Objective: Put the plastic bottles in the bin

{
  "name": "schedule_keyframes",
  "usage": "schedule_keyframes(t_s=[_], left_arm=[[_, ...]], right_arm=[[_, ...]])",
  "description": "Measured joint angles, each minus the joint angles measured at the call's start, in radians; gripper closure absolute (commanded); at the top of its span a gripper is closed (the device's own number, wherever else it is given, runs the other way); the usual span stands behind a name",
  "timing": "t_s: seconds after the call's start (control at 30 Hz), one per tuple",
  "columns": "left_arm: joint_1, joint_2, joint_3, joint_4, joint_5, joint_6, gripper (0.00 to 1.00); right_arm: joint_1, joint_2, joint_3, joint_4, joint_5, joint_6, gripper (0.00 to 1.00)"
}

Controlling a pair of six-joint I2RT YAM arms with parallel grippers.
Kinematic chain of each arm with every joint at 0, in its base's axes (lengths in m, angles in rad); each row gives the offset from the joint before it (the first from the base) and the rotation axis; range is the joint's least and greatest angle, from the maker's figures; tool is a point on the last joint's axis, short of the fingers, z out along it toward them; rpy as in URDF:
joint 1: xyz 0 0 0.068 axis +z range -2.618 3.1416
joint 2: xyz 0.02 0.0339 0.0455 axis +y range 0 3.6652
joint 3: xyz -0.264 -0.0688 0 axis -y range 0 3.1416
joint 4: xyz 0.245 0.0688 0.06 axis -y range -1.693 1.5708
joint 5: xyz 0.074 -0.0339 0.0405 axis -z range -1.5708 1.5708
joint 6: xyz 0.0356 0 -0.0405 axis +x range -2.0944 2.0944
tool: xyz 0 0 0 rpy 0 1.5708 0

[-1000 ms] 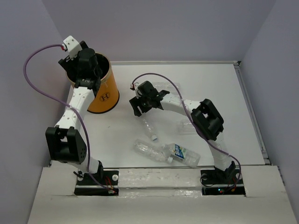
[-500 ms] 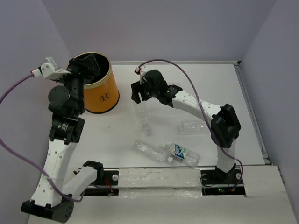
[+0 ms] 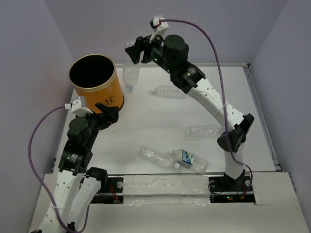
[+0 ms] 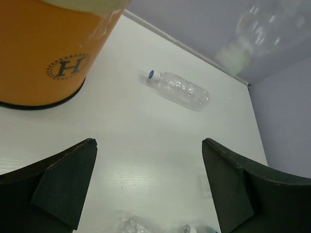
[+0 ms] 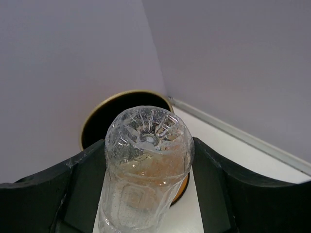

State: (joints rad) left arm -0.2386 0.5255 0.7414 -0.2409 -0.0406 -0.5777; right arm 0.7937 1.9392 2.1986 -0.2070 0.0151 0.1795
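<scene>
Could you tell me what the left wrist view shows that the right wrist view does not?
Only the left wrist view shows the bin from outside with its H logo, a blue-capped bottle lying on the table, and the open left gripper. Only the right wrist view shows the bin's black interior and the right gripper shut on the held bottle. Both show the bin, and the left view's blurred shape at top right is probably that bottle.

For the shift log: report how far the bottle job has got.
Done: cannot tell; the bin shows only black inside. In hand: the right gripper grips the held bottle, raised beside the bin. To do: four lie on the table: back bottle, right bottle, front bottle, labelled bottle. The left gripper is open, empty.
</scene>
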Motion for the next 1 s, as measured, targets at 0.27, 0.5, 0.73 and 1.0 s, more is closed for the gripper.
schedule_keyframes(t_s=[0.27,0.5,0.73,1.0], left_arm=[[-0.025,-0.096,-0.135,-0.074,0.13,-0.103,0.01],[-0.054,-0.086,-0.312,-0.071,0.259,-0.192,0.01],[-0.076,-0.067,-0.341,-0.039,0.305,-0.218,0.01],[-0.096,0.061,-0.341,0.054,0.306,-0.198,0.01]], right_arm=[[0.0,0.164,0.301,0.309,0.069,0.057,0.67],[0.0,0.437,0.39,0.63,0.107,0.117,0.74],[0.0,0.639,0.419,0.748,0.119,0.167,0.53],[0.027,0.64,0.395,0.769,0.063,0.12,0.0]])
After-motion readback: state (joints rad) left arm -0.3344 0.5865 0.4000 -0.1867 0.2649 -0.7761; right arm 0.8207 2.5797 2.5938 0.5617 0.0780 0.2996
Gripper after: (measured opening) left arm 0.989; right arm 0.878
